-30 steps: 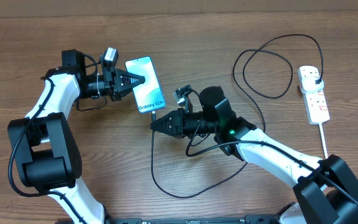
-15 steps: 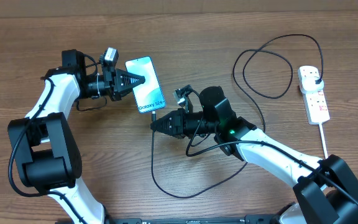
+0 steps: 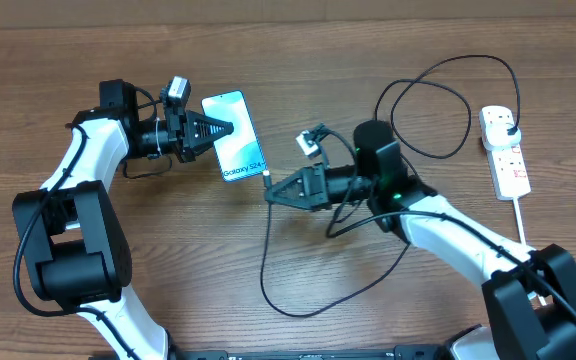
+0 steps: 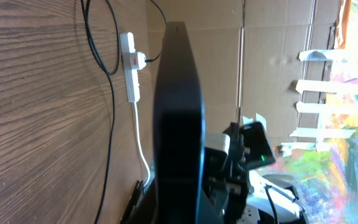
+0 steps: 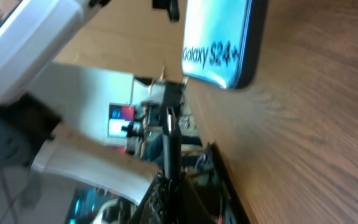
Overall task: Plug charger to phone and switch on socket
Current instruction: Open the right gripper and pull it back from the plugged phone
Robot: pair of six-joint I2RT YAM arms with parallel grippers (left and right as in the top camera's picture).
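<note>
The left claw is clenched on the long edge of the phone, left of the bench's middle, with its Galaxy end toward the right claw. That claw grips the charger by its connector tip, which is close to the phone's end but apart from it. The socket lies well away at the right edge, with the white plug head in its top outlet.

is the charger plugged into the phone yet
Out. The connector in the right gripper sits short of the phone, a gap between.
</note>
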